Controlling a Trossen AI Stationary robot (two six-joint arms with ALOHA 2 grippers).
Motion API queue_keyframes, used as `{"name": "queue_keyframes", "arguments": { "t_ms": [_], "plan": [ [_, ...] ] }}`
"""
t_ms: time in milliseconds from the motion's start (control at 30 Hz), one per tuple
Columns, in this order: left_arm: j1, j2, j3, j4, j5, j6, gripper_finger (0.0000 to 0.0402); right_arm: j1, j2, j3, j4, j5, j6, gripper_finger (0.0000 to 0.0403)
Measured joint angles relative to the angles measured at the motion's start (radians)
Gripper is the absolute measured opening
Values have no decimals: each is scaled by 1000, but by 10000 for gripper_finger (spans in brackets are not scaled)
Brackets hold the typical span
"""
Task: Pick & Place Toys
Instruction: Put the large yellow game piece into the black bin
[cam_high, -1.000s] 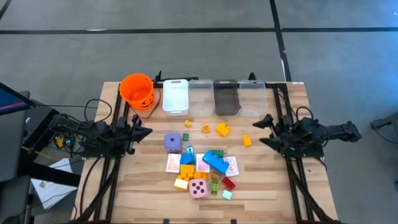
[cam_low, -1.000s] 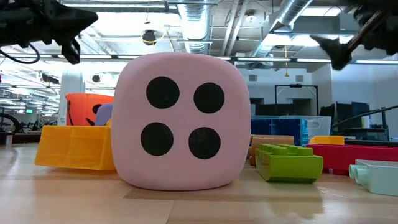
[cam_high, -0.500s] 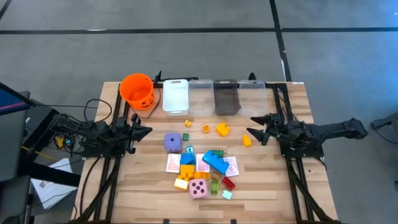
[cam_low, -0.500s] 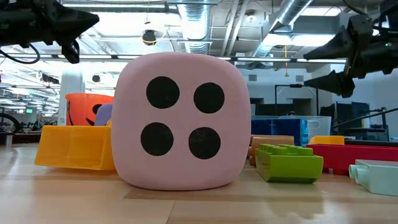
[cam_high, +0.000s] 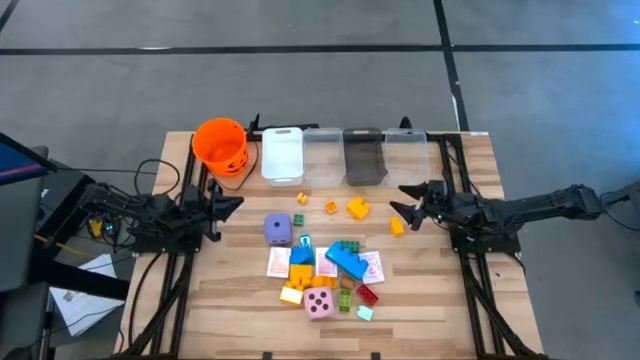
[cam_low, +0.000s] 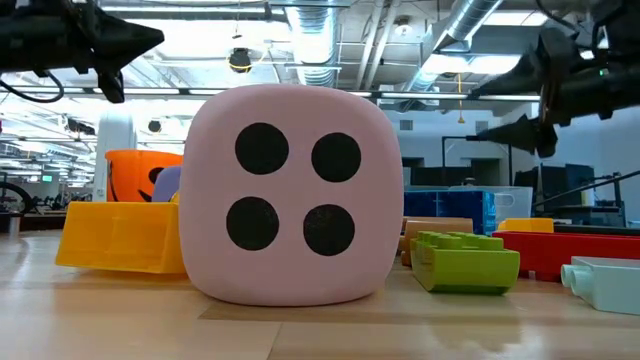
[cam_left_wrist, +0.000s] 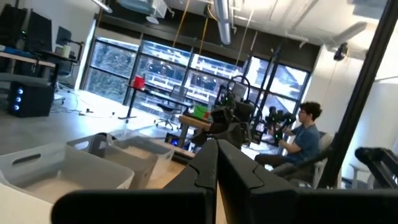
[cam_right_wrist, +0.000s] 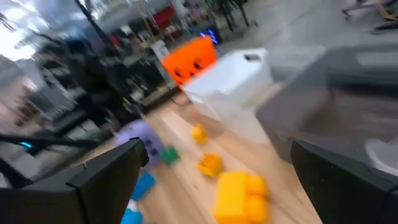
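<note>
On the right side of the table (cam_high: 450, 300), the right gripper (cam_high: 402, 201) hangs wide open and empty just beside a small yellow brick (cam_high: 396, 226), with another yellow brick (cam_high: 357, 208) near. I'd guess hard, light, slick plastic, so pinch the flat sides. The bins (cam_high: 365, 155) sit close behind, and the main toy pile with the pink die (cam_high: 319, 303) is well apart. The left gripper (cam_high: 236, 203) waits shut, holding nothing.

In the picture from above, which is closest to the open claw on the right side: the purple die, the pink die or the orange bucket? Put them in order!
From the right claw, nearest first:
1. Purple die, mid-table, left of the claw.
2. Pink die, at the table's front edge.
3. Orange bucket, far back-left corner.
</note>
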Motion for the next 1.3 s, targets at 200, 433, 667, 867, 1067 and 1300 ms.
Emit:
{"name": "queue_keyframes", "arguments": {
  "t_ms": [200, 433, 667, 867, 1067, 1300],
  "plan": [
    [25, 4, 0, 14, -4, 2, 0, -8, 58, 1, 136, 43, -152, 400],
    [28, 60, 0, 12, -3, 2, 0, -70, 122, 1, 168, 88, -134, 400],
    [51, 148, 0, 53, -3, 2, 0, -128, 204, 1, 308, -45, -135, 400],
    [78, 238, 0, 154, -2, 2, 0, -141, 322, 101, 77, -52, -120, 400],
    [96, 306, 0, 189, -2, 1, 0, -141, 561, 349, -318, -52, -46, 400],
    [103, 350, 0, 190, -2, -8, 0, -141, 867, 597, -510, -89, -38, 400]
  ]
}}
